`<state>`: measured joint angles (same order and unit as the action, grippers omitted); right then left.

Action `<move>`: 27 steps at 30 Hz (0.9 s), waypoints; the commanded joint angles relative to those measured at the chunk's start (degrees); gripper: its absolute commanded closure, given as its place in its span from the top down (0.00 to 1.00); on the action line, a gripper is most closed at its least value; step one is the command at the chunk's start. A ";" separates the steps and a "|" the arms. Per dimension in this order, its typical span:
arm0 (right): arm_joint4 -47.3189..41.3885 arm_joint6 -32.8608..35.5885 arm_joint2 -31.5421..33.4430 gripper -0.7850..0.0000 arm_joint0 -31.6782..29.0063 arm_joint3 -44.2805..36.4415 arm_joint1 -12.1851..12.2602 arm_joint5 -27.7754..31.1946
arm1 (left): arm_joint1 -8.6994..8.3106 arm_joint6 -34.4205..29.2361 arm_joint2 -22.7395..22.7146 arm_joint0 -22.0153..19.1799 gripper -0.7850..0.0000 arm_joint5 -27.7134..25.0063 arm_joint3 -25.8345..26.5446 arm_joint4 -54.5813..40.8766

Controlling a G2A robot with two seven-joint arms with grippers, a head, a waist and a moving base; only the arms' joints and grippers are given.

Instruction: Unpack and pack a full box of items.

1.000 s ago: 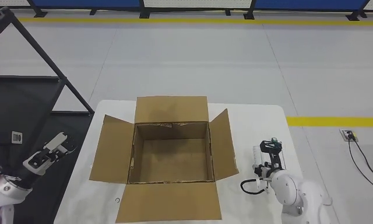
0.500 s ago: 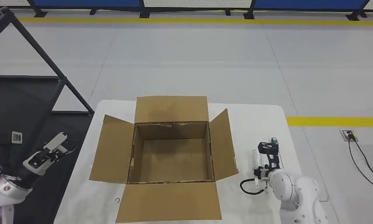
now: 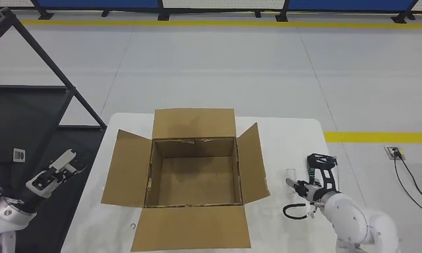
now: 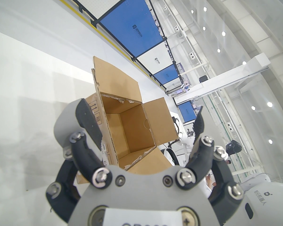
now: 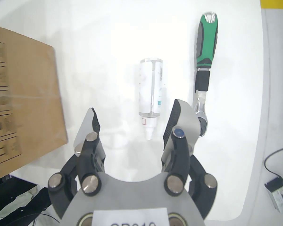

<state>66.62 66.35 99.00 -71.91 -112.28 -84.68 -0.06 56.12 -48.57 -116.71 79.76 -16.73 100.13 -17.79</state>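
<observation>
An open cardboard box (image 3: 192,125) stands in the middle of the white table with its four flaps spread and nothing showing inside; it is also seen from the left wrist (image 4: 132,121), and one flap (image 5: 26,88) shows from the right wrist. Right of it lie a small clear bottle (image 3: 289,174) (image 5: 151,88) and a green-handled ratchet wrench (image 3: 323,166) (image 5: 206,45). My right gripper (image 3: 307,189) (image 5: 135,110) hovers open just short of the bottle's nozzle, with the wrench head beside one finger. My left gripper (image 3: 62,166) (image 4: 141,111) hangs open and empty off the table's left side.
A black metal rack (image 3: 39,114) stands left of the table (image 3: 290,131), close to the left arm. The table's right edge runs just beyond the wrench. A socket with a cable (image 3: 394,152) lies on the floor at the right.
The right arm has risen a little, and its gripper has opened wider. The bottle, the box and the left arm have stayed put.
</observation>
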 commanded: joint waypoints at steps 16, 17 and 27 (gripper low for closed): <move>-11.00 -0.93 1.71 0.00 -3.13 -7.22 0.49 3.12 | 0.00 0.00 0.00 0.00 1.00 0.00 0.00 0.00; -11.00 -0.93 1.71 0.00 -3.13 -7.22 0.49 3.12 | 0.00 0.00 0.00 0.00 1.00 0.00 0.00 0.00; -14.49 -3.62 -1.66 0.00 -0.93 -4.31 1.06 1.05 | -0.42 -2.31 1.82 0.08 1.00 3.31 0.65 0.97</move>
<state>52.97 62.63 97.36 -73.14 -116.78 -83.71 1.27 55.78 -50.38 -115.04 79.92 -13.83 101.06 -16.87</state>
